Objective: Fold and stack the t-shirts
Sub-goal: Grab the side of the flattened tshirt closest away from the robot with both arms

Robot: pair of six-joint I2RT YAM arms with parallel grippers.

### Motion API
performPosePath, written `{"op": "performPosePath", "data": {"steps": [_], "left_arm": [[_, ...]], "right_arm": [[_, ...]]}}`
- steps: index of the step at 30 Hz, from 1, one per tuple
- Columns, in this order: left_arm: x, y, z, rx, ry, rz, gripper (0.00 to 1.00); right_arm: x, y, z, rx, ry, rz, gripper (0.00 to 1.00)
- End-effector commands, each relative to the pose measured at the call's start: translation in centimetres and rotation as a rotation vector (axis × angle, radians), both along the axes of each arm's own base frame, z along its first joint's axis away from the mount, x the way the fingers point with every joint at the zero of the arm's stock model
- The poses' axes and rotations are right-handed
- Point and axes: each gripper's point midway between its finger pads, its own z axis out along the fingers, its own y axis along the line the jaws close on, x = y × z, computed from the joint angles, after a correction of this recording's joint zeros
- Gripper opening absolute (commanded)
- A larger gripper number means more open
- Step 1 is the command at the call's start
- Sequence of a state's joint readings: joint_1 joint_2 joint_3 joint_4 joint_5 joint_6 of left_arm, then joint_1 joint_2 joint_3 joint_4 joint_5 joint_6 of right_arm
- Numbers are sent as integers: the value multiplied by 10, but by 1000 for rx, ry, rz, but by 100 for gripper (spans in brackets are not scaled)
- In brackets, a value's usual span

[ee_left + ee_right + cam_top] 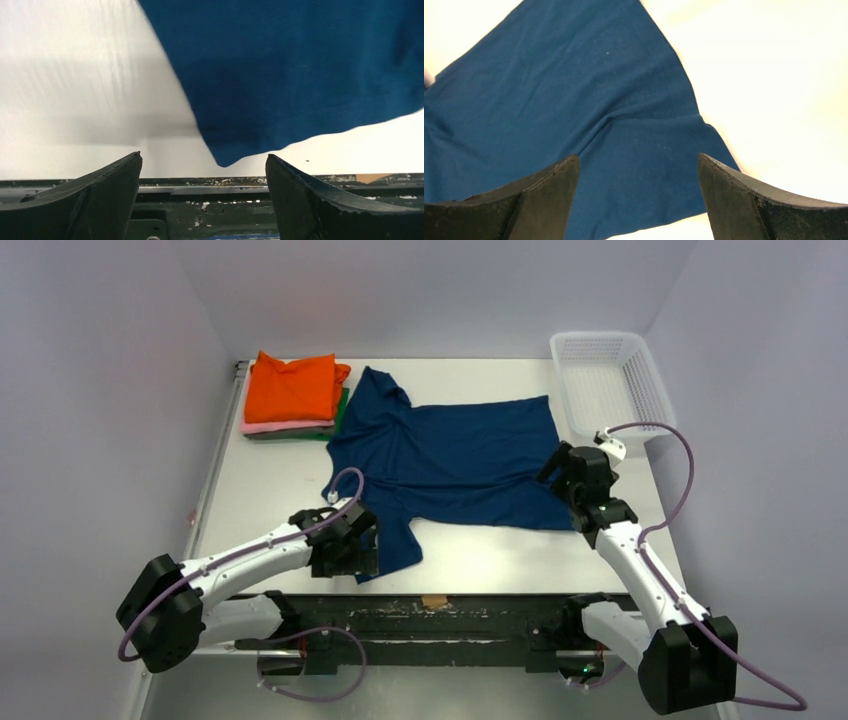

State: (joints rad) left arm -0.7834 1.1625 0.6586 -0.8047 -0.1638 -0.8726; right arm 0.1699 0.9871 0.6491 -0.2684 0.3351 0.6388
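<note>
A navy blue t-shirt (455, 455) lies spread flat on the white table (260, 490), collar to the left and hem to the right. A stack of folded t-shirts sits at the back left, orange (292, 387) on top, pink (262, 427) under it and dark green (340, 412) at the bottom. My left gripper (368, 545) is open and empty, just above the near sleeve (280, 75). My right gripper (553, 465) is open and empty over the shirt's near hem corner (649, 165).
A white plastic mesh basket (608, 383) stands at the back right, close to my right wrist. The table's dark front rail (430, 615) runs along the near edge, with a scrap of brown tape (434, 601) on it.
</note>
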Motion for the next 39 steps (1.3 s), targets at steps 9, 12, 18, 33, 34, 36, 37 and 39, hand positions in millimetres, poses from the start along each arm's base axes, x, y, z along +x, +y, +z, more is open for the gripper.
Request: {"op": "performPosePath", "data": {"steps": [9,12,18,33,34,36,37,39], "left_arm": [[-5,-26,-30,-91,51,58,61],[-6,-24,-37,-56,71,49,32],[-8,-9,-41,2,52,44,0],[-5,-22,-10,-211,-121,-66,0],[-5,-22,-9,-214,-123,-65,0],[-5,-22,-10,-217,-124,-65,0],[-6,-22,-10,-217,-123,-67,0],[-6,-23,-9,-220,-121,-70,0]], "right_arm": [[3,-7,-7,-23,31,-48,84],[2,-10,-9,-33,44,-60,84],[-11,-25,-22,-54,96,-158,87],[-34,-60,-127,132,364,-266,57],[-34,-59,-128,135,369,-263,55],[-36,-57,-131,139,383,-255,50],[-37,-56,-131,143,389,-249,48],[-40,-51,-132,164,386,-234,43]]}}
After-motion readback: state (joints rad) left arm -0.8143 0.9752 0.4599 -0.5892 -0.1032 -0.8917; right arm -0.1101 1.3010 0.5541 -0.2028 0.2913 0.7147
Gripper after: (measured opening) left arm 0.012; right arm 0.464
